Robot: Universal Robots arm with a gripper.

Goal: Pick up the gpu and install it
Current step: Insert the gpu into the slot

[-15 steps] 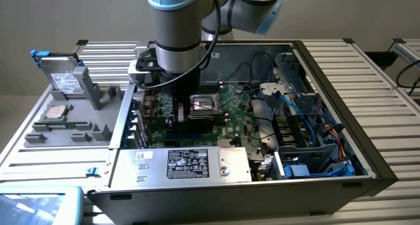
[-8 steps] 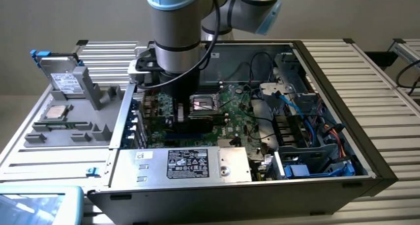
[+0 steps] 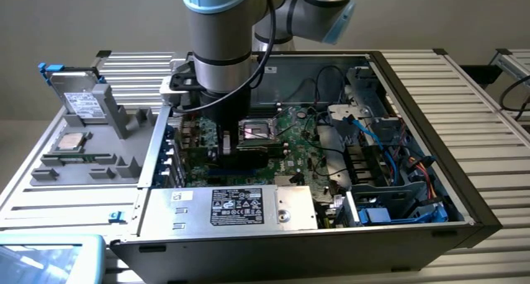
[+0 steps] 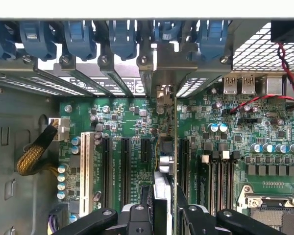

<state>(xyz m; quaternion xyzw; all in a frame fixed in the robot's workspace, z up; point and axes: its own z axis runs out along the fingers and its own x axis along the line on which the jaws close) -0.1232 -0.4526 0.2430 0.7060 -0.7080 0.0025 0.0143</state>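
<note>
The claw [image 4: 162,208] grips the gpu [image 4: 165,164] edge-on over the motherboard [image 4: 132,117] slots (pickup done); whether it's fully seated, I cannot tell.

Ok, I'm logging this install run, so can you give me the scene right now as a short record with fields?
arm: reaching down into the open computer case
jaws: shut on the gpu, one on each side of it
gpu: upright and edge-on over the motherboard, bracket end toward the rear slot covers
seated in slot: cannot tell
tray: at the exterior view's left of the case, holding a drive box and a processor
</note>
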